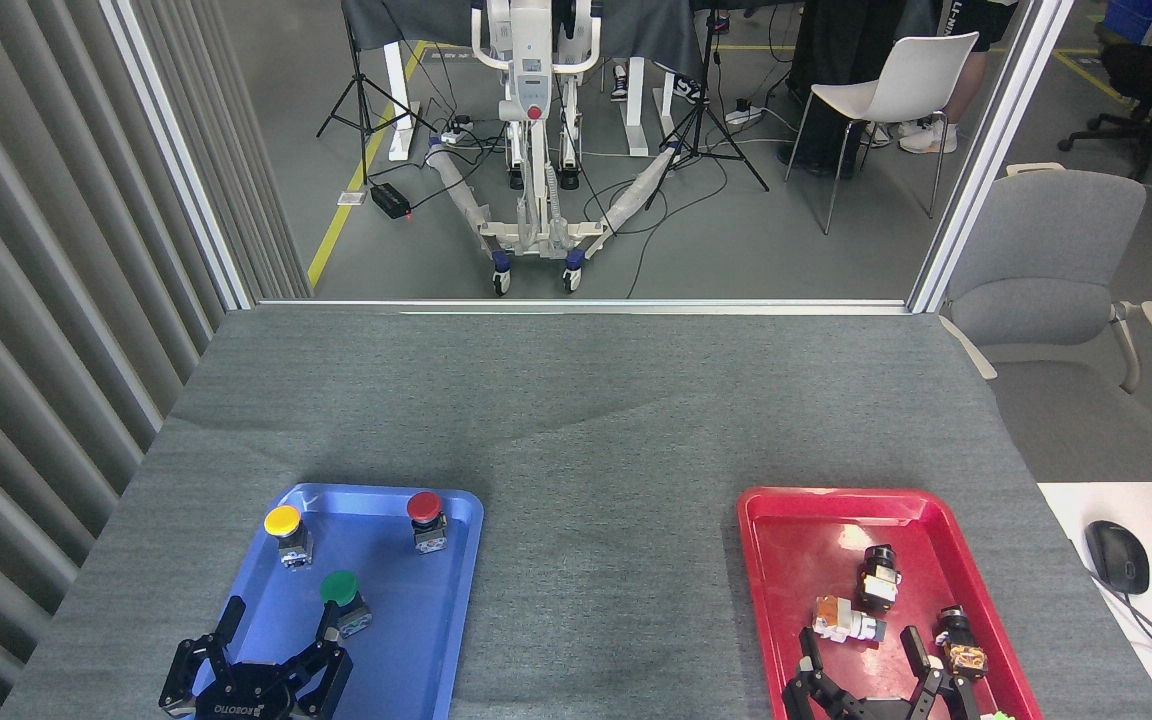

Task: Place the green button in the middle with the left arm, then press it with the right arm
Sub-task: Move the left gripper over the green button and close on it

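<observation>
The green button [341, 598] stands upright in the blue tray [416, 640], a dark-green cap on a silver base. My left gripper [278, 618] hovers just below and left of it at the tray's near end, open, one finger close beside the button's base without holding it. The middle [606, 560] is bare grey cloth between the two trays. My right gripper [861, 650] is open over the near end of the red tray [786, 520], with nothing between its fingers.
A yellow button [284, 530] and a red button [426, 517] stand at the blue tray's far end. At least four small parts [878, 575] lie in the red tray. A mouse [1116, 556] rests on a white desk to the right. A slatted wall runs along the left.
</observation>
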Tool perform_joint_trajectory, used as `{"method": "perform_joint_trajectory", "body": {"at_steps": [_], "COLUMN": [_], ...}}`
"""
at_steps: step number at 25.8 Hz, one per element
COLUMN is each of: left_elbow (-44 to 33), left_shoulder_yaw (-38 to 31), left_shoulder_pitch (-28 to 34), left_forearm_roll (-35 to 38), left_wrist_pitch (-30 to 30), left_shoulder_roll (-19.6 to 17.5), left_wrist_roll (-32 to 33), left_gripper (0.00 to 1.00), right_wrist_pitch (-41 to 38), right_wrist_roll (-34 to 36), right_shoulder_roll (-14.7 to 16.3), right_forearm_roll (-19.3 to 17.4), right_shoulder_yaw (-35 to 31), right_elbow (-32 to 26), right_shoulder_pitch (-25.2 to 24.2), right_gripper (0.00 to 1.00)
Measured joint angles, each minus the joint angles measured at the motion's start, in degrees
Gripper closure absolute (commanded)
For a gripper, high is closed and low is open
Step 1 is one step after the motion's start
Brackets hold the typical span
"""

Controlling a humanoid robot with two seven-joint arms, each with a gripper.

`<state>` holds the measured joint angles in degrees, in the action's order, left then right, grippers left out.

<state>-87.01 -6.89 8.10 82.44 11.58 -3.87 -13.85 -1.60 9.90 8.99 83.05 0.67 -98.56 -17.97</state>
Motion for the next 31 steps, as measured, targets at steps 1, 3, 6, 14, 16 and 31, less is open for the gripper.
{"method": "perform_joint_trajectory", "body": {"at_steps": [1, 3, 6, 14, 16, 31], "left_elbow": [0.0, 0.0, 0.0, 0.1, 0.3, 8.3], "left_shoulder_yaw": [0.0, 0.0, 0.0, 0.0, 0.0, 1.9], "left_shoulder_pitch": [0.0, 0.0, 0.0, 0.0, -0.2, -3.3], "left_forearm_roll": [0.0, 0.0, 0.0, 0.0, 0.1, 0.9], "left_wrist_pitch": [0.0, 0.0, 0.0, -0.2, -0.4, -11.6], "left_shoulder_roll": [0.0, 0.0, 0.0, 0.0, 0.0, 6.2], "left_wrist_roll": [0.0, 0.0, 0.0, 0.0, 0.1, 0.8], "left_gripper": [0.01, 0.01, 0.01, 0.01, 0.01, 0.01], "right_wrist_pitch": [0.0, 0.0, 0.0, 1.8, 2.0, 3.1], "right_wrist_roll": [0.0, 0.0, 0.0, 0.0, -0.1, -0.2], "right_shoulder_roll": [0.0, -0.2, -0.4, -0.1, -0.2, -0.6], "right_forearm_roll": [0.0, 0.2, 0.3, 0.4, 0.4, 1.3], "right_shoulder_yaw": [0.0, 0.0, 0.1, 2.0, 2.2, 2.3], "right_elbow": [0.0, 0.1, 0.1, 0.0, 0.0, 0.0], "right_shoulder_pitch": [0.0, 0.0, 0.0, -0.3, -0.3, -0.6], "right_gripper": [0.0, 0.0, 0.0, 0.0, 0.0, 0.0]}}
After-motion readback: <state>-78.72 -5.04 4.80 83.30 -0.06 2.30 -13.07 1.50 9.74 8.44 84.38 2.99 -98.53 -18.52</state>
